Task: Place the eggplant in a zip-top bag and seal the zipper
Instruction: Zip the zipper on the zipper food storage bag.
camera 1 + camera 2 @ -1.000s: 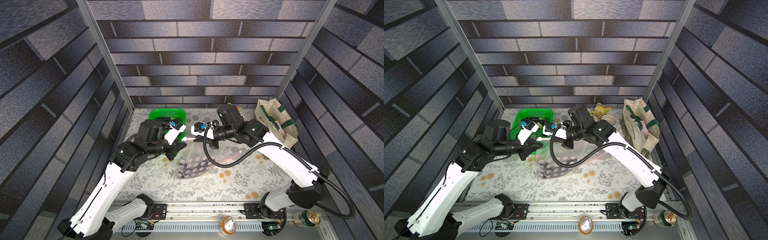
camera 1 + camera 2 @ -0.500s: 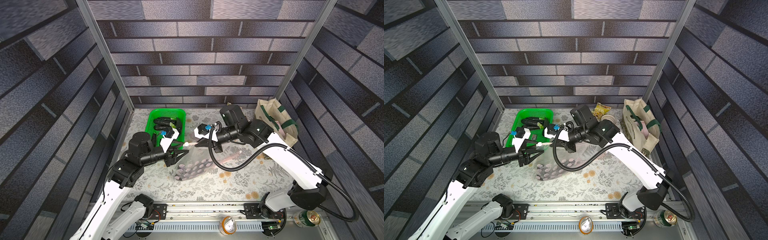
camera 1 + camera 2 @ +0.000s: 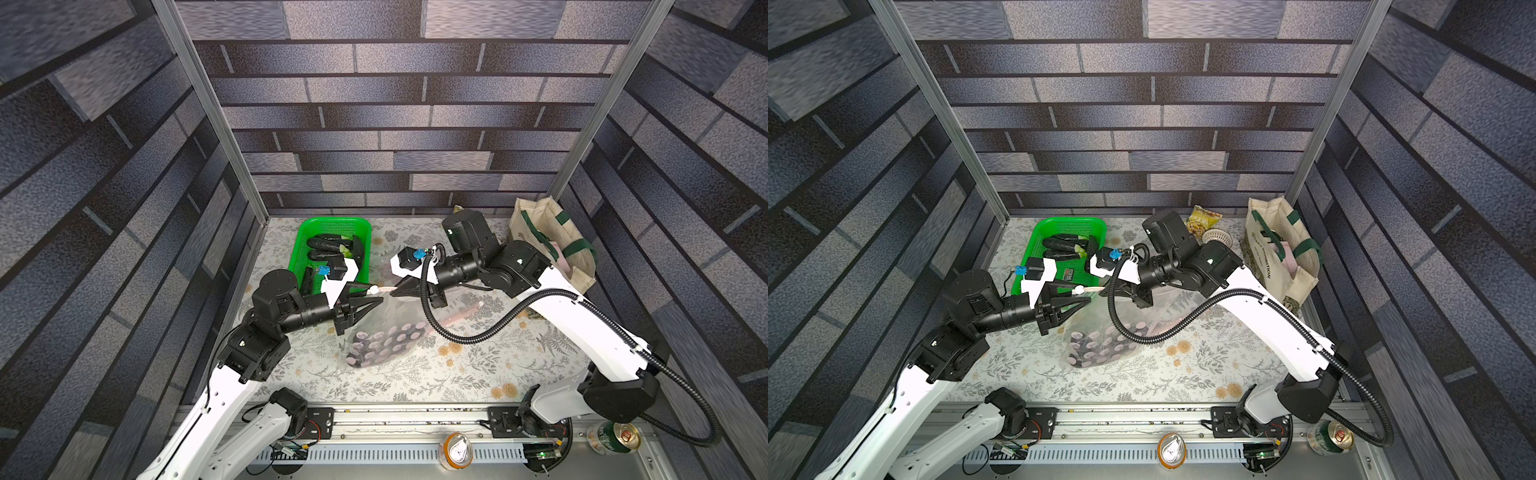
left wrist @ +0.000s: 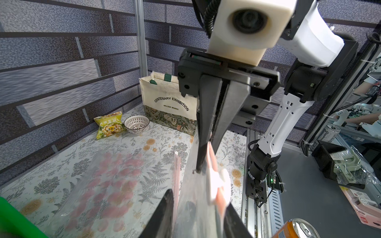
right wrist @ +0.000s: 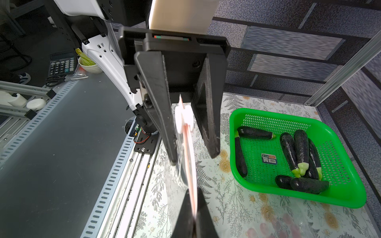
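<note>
The zip-top bag (image 3: 382, 340) is clear, glossy, crinkled plastic film; the green basket (image 5: 342, 195) is shiny perforated plastic; the eggplants (image 5: 254, 133) have slick dark skins; the tote bag (image 4: 165, 92) is matt woven canvas

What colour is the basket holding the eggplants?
The basket is bright green, clearest in the right wrist view.

This was a robotics lab test cell, not a real room: brick-print panels (image 3: 395, 124) hung on bare aluminium posts (image 3: 209, 104), a floral cloth (image 3: 457, 374) covered the bench, and white robot arms (image 3: 582, 328) stood on a slotted metal rail (image 3: 395, 417). At the upper left of the right wrist view, a calculator (image 5: 61, 63) and scissors (image 5: 61, 78) lay on a grey worktop (image 5: 61, 164).
</note>
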